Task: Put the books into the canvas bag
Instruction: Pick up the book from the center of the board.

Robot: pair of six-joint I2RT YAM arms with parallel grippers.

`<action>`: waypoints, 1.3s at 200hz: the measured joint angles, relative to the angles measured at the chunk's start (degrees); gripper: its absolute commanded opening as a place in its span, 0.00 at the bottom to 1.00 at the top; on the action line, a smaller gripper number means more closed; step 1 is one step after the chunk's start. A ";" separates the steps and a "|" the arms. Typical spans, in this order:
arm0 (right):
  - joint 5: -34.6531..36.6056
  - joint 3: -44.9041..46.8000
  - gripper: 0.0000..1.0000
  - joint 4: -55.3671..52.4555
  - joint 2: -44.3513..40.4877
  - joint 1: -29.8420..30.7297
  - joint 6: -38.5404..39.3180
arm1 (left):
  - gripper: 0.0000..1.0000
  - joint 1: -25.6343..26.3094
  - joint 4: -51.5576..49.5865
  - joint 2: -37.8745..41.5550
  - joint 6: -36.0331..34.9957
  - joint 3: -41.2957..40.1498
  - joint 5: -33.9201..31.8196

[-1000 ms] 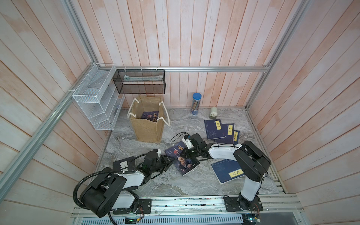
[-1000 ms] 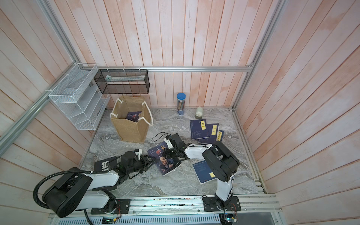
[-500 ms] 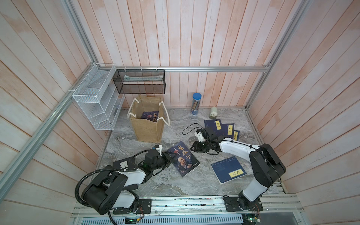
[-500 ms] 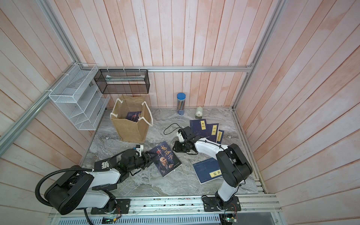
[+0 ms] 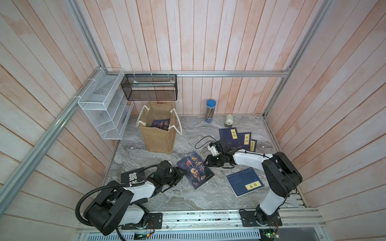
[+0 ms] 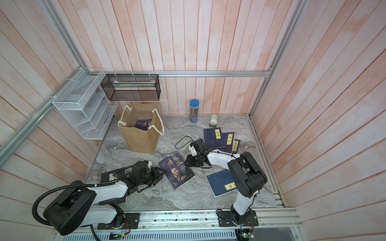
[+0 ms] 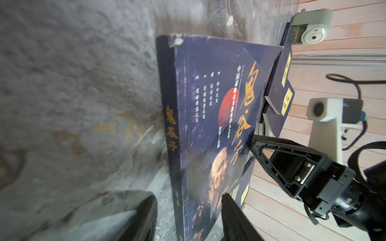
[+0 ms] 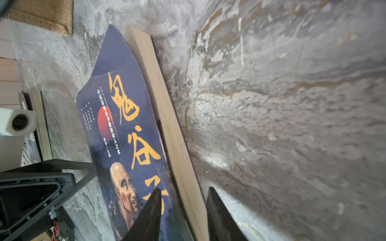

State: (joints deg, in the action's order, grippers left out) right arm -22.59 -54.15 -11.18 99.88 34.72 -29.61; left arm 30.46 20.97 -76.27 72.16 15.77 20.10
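Grasp step: the portrait book point(image 5: 195, 170) lies flat on the table point(image 5: 188, 198), not yet gripped.
It lies near the bag point(image 5: 158, 137), where a like book point(image 5: 161, 125) already sits. The left gripper point(image 7: 188, 196), half open, straddles the spine edge. The right gripper point(image 8: 184, 188), half open too, straddles the page edge. Neither clamps. Next, probably, one must close on its edge, lift, and carry the book over the bag's mouth.

Books point(image 5: 195, 170) flat beside upright canvas bag point(image 5: 158, 135)
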 measured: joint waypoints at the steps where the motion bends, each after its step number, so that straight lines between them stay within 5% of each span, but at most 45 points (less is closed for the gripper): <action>1: 0.00 0.04 0.38 0.02 0.04 0.07 -0.02 | 0.53 0.00 0.00 0.00 0.00 0.00 0.00; 90: -1.62 2.47 0.17 5.20 1.27 2.01 -2.10 | 0.58 -0.07 6.97 -2.49 2.10 -1.36 0.61; 150: -1.27 3.74 0.14 9.60 1.49 2.38 -4.94 | 0.51 -0.85 17.18 -4.83 4.42 -4.79 0.59; 260: -5.46 3.89 0.13 15.08 3.80 5.81 -6.62 | 0.49 -0.55 13.81 3.65 3.65 -2.32 2.32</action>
State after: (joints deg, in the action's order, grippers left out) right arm -28.05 -50.26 3.90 103.68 40.53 -36.23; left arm 29.91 34.79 -72.62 75.81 13.45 22.41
